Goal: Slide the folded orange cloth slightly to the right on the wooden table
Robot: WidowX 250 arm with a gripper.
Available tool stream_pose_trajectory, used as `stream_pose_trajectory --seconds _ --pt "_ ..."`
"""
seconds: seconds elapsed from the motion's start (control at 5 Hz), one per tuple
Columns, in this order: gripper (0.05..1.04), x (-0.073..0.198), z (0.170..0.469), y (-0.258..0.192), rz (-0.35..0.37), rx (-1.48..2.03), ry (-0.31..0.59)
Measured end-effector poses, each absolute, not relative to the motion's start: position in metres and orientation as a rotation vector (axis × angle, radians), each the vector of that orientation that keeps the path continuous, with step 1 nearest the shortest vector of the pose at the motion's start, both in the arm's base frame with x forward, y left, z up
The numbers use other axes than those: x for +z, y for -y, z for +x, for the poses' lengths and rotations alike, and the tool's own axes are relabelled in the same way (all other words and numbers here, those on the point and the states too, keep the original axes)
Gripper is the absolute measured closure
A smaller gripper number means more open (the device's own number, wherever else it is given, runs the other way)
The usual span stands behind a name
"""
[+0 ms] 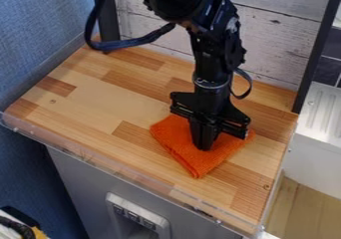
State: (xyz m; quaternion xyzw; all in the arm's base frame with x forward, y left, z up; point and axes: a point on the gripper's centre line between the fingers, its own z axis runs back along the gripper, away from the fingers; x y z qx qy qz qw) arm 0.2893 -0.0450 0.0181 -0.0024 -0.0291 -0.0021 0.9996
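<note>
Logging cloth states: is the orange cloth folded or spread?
Folded: the orange cloth forms a pad on the wooden counter under the claw, stacked layers showing along its left edge.

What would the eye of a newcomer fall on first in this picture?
Probably the bright orange cloth, folded on the wood-block counter, right of its middle. Over it, the black gripper points down at the cloth, on the black robot arm that enters from the top edge.

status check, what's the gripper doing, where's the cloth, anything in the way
gripper down at orange cloth
cloth folded, on wooden counter
only the gripper and arm cover part of it
</note>
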Motion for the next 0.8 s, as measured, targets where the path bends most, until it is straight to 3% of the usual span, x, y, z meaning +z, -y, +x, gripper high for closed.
stream_pose_trajectory --seconds 0.6,0.8 --pt "0.998 0.011 0.293 0.060 -0.005 0.001 0.004" --pt "0.843 0.018 0.296 0.068 -0.006 -0.007 -0.012"
